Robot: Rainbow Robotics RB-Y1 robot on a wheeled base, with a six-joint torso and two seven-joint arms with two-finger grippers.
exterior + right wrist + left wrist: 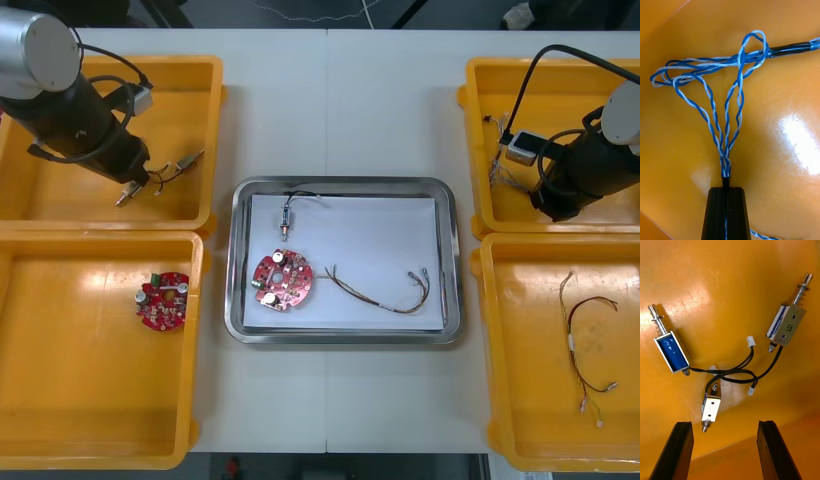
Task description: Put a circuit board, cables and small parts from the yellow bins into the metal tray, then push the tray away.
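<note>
Light table (380, 100) — seam down its middle — dark floor (450, 12) beyond.

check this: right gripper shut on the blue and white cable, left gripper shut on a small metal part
Half right. The left wrist view shows the left gripper open, holding none of the small metal parts. The right gripper is shut on the blue and white cable.

The stretch of blue-and-white cable (726, 142) pinched inside my right gripper (727, 189) is hidden by my closed fingers (717, 213). Beyond its black-taped section, far from my fingertips, the cable is cut off by the picture's edge. From above, my right arm (590, 165) covers that gripper. My left arm (85, 120) covers my left gripper (725, 423), and the black leads of the small metal parts (190, 159) just ahead of it are too thin to follow there.
</note>
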